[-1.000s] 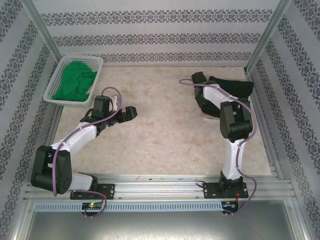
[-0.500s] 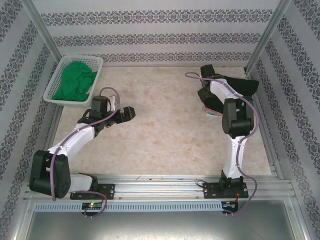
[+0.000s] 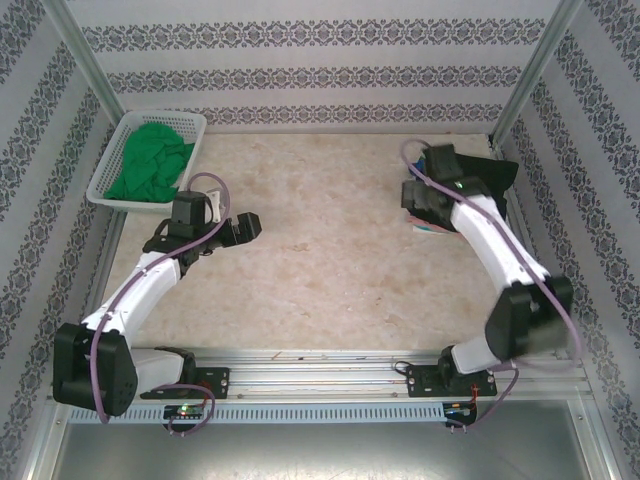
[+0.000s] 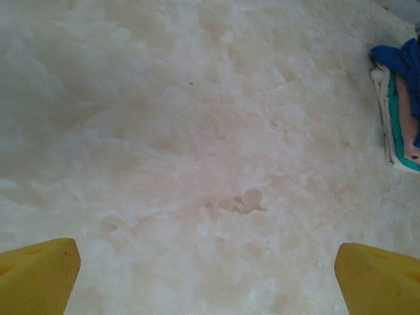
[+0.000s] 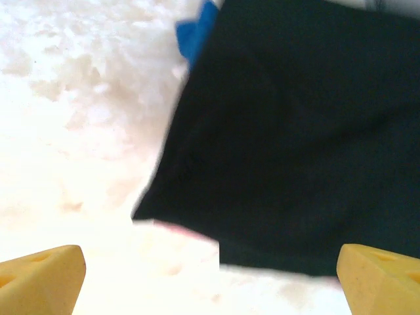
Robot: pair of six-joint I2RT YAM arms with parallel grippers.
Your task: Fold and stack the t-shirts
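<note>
- Presently, the left claw [image 3: 250, 226] is over bare worktop [image 3: 330, 270], left of centre. Its wrist view shows the yellow fingertips [image 4: 39, 275] spread wide with nothing between them.
- The right claw [image 3: 418, 198] is at the far right, over the near edge of the pile [image 3: 432, 226] of folded shirts. Its fingertips [image 5: 42, 275] are likewise spread wide and hold nothing.
- A black t-shirt [image 5: 295, 144] lies folded flat on top of the pile, near the worktop's far right corner.
- A blue t-shirt [image 5: 197, 29] protrudes at one edge from under the black one.
- A pink layer [image 4: 407, 115] and a teal-green layer [image 4: 394, 111] show at the pile's side in the left wrist view.
- A green t-shirt [image 3: 150, 165] lies crumpled in the white lattice basket [image 3: 108, 170] at the far left corner, well apart from the pile.
</note>
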